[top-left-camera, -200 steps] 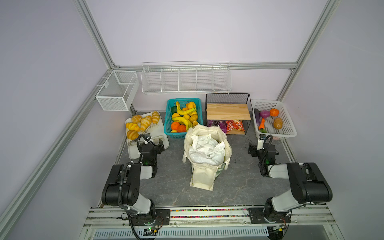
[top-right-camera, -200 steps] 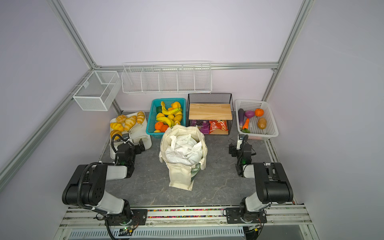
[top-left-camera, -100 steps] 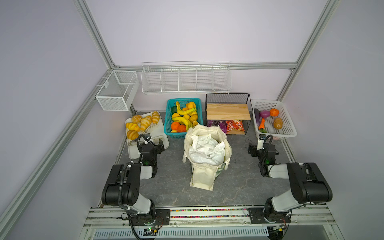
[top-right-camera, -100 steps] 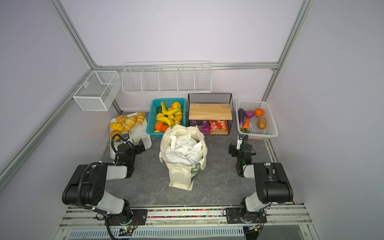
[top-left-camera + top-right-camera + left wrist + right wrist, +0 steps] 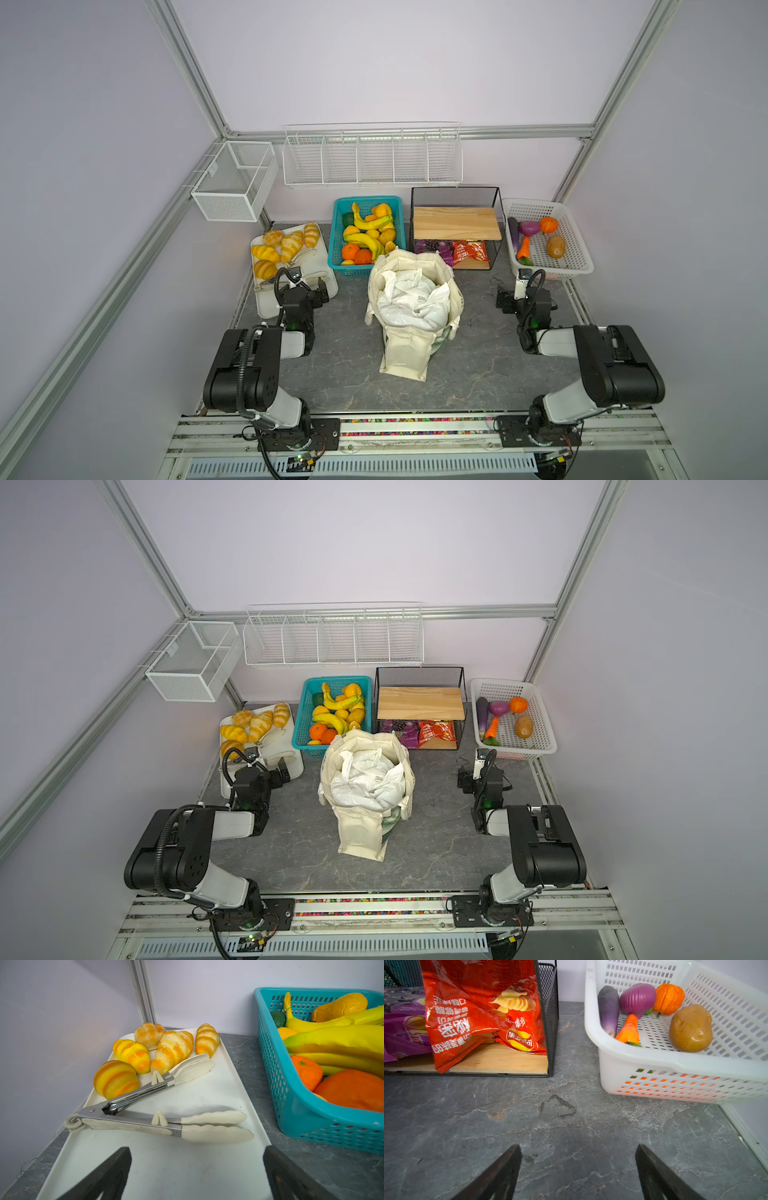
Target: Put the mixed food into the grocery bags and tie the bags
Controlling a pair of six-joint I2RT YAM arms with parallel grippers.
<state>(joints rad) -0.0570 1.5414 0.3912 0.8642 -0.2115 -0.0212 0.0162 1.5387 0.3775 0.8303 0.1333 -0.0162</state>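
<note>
Left wrist view: the left gripper [image 5: 196, 1150] has its jaws spread wide with nothing between them. Under and ahead of them lies a white tray [image 5: 187, 1176], with tongs [image 5: 166, 1124] just ahead and bread rolls [image 5: 172, 1049] beyond those.
Right wrist view: the right gripper [image 5: 577, 1147] also stands wide and empty over bare grey tabletop [image 5: 529, 1126]. Ahead of its jaws are a wire rack [image 5: 548, 1022] holding a red crisp packet [image 5: 477, 1012] and a white basket [image 5: 654, 1061] of vegetables.
Top views: the canvas tote [image 5: 405, 353] sits between the two pairs of jaws, well apart from both. The plastic carrier bag [image 5: 411, 299] bulges out of its mouth.
Mixed food: it shows on the tray, in the baskets and on the rack. I cannot tell whether any is inside the bags.
Tie state: I cannot tell whether the carrier's handles are knotted, and the tote's straps are not clearly seen.
Plastic carrier handling: it is probably thin film that is light, slippery and easily torn. Pinch the bunched handle loops near the mouth, not the stretched belly.
Tote handling: it looks like soft cloth that folds and sags, heavier with its load. Take a strap close to where it meets the rim, one per gripper.
Risk: pulling on one side only could tip the tote.
</note>
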